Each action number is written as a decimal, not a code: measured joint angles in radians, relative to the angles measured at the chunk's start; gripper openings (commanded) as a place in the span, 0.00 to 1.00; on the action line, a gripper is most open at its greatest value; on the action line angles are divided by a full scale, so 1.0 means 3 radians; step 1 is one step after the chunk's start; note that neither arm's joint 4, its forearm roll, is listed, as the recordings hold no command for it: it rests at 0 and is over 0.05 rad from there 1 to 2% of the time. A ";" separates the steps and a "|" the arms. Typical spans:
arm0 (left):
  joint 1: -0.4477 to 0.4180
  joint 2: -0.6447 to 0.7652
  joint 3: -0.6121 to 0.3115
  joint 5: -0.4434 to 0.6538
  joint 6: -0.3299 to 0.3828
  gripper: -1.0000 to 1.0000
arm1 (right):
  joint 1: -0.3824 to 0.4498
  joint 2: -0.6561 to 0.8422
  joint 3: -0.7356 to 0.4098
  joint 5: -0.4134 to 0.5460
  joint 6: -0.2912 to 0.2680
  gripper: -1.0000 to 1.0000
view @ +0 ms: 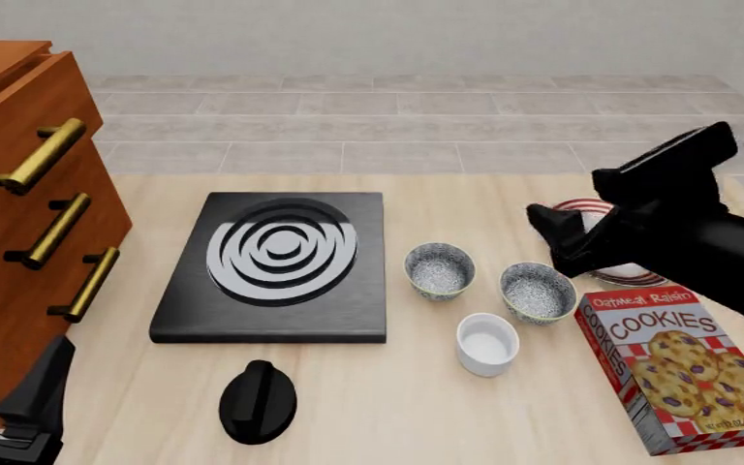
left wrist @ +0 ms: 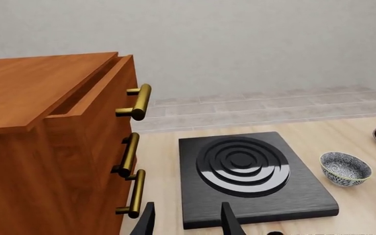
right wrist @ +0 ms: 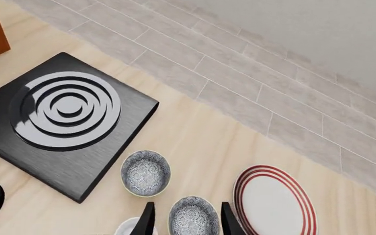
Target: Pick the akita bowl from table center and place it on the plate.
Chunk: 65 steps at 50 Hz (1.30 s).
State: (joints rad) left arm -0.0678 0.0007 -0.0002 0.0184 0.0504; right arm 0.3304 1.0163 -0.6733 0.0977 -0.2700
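Two alike akita bowls stand side by side right of the table's middle. One akita bowl (view: 440, 269) (right wrist: 146, 173) (left wrist: 345, 168) is nearer the centre, beside the hotplate. Its twin (view: 537, 292) (right wrist: 193, 215) sits further right. My right gripper (view: 550, 232) (right wrist: 188, 204) hangs open above that twin, which shows between the fingers in the right wrist view, well below them. The red-striped white plate (right wrist: 273, 205) (view: 576, 206) lies just right of the bowls, mostly hidden by the right arm in the front view. My left gripper (left wrist: 188, 204) (view: 30, 387) is open and empty at the near left.
A black hotplate (view: 282, 262) lies left of the bowls, a wooden drawer cabinet (view: 11, 194) at the far left. A small white cup (view: 487, 343) stands in front of the bowls, a cookie box (view: 682, 373) at near right, a black knob (view: 259, 402) near the front.
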 measured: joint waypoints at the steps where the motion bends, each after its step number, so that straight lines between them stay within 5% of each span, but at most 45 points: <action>1: -0.0001 0.0000 0.0000 0.0001 0.0000 1.00 | 0.0011 0.0081 -0.0037 0.0006 -0.0019 1.00; 19: -0.0025 0.0002 0.0000 0.0028 0.0006 1.00 | 0.0251 0.1277 -0.0715 0.0239 -0.0407 1.00; 40: -0.0082 0.0003 0.0000 0.0055 0.0007 1.00 | 0.0612 0.2107 -0.1239 0.0478 -0.0586 1.00; 65: -0.0125 0.0022 -0.0001 0.0072 0.0006 1.00 | 0.0533 0.2725 -0.1431 0.0529 -0.0771 1.00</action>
State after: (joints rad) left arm -0.1053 0.0074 -0.0007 0.0399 0.0521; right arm 0.4904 1.8340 -1.1028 0.2563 -0.5013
